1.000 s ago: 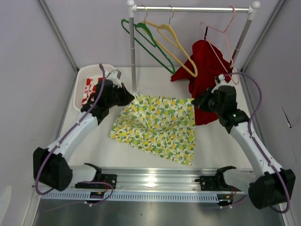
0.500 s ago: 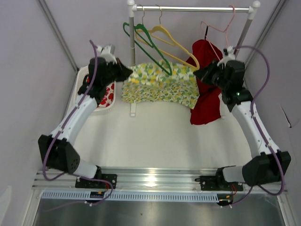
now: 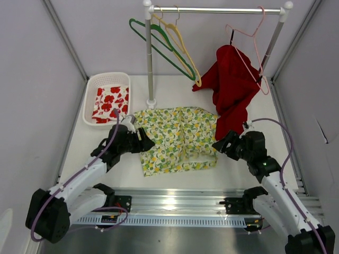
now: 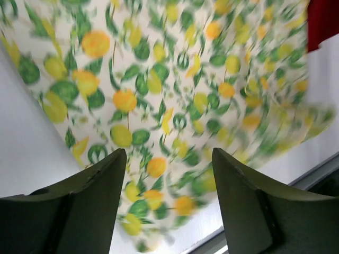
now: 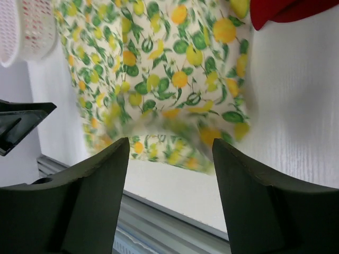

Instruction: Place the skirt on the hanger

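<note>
Skirt [image 3: 177,138] lies rumpled on the table [image 3: 180,95], well below the hangers [image 3: 175,50]; left gripper [image 3: 149,144] and right gripper [image 3: 217,146] both gape empty beside it; skirt not hung yet.

**Robot laboratory cell.** A white table [image 3: 177,181] was boxed in by plain grey panels [image 3: 32,79] on its left, back and right. An aluminium rail [image 3: 175,201] along the table's near edge carried two arms [image 3: 85,174]. A clothes rack [image 3: 217,9] with hangers [image 3: 160,33] stood at the table's back, and a basket [image 3: 108,74] at its back-left corner.
</note>
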`<state>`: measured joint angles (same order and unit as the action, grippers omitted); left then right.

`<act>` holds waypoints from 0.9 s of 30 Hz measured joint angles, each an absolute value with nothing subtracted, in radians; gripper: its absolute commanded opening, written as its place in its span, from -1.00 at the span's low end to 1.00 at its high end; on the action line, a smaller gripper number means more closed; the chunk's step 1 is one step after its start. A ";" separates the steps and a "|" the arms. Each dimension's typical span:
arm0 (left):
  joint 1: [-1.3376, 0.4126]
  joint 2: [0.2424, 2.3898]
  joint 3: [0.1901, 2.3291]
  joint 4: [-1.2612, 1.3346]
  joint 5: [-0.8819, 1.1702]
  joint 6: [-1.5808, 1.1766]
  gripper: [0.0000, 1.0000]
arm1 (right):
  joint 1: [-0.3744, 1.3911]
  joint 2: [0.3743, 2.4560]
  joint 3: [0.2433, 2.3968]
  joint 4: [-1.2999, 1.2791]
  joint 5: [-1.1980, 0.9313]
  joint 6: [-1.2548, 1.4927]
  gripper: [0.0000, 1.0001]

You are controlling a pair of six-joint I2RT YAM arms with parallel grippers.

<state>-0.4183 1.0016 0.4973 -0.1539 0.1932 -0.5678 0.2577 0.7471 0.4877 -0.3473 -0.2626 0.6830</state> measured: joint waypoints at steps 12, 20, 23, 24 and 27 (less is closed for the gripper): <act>-0.418 0.905 0.654 -0.179 0.156 -0.566 0.20 | 0.270 0.729 0.620 -0.400 -0.198 0.650 0.40; -0.420 0.901 0.658 -0.228 0.131 -0.567 0.20 | 0.278 0.791 0.675 -0.385 -0.180 0.621 0.37; -0.423 0.900 0.679 -0.250 0.114 -0.567 0.20 | 0.293 0.819 0.694 -0.395 -0.169 0.609 0.37; -0.424 0.900 0.693 -0.254 0.110 -0.567 0.20 | 0.300 0.835 0.714 -0.400 -0.164 0.603 0.38; -0.431 0.903 0.752 -0.257 0.101 -0.566 0.20 | 0.319 0.880 0.805 -0.406 -0.158 0.588 0.39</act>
<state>-0.4309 0.9031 0.7517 -0.2565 0.1009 -0.5659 0.3191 0.8803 0.8047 -0.4065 -0.1577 0.5880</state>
